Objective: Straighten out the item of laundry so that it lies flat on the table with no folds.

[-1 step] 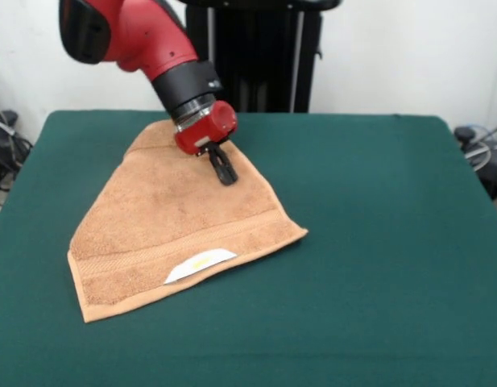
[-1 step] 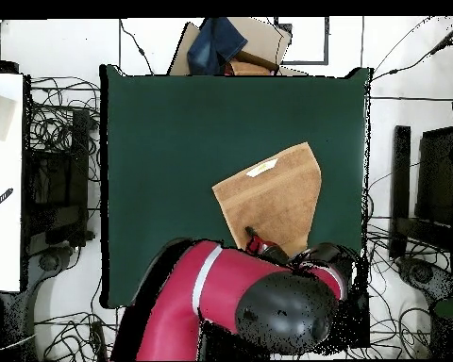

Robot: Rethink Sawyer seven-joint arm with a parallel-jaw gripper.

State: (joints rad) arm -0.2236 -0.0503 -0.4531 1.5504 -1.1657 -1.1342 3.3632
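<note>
Pincer [image 1: 225, 172], tips together, presses the terry towel [image 1: 171, 222] at its 1 o'clock edge; dragging could bunch cloth on the worktop [image 1: 377, 242].

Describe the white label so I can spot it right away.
Start at the green table, then the tan towel lying on it. The label sits at the towel's hemmed edge farthest from the gripper: the only white patch, with a yellow mark.

The tan towel [image 1: 171, 226] lay on the green tabletop [image 1: 377, 242], left of centre, narrowing toward its 12 o'clock end. Its white label [image 1: 200, 265] sat near the 6 o'clock hem. The gripper [image 1: 225, 173] pointed down onto the towel's upper right part, its black jaws looking closed.
</note>
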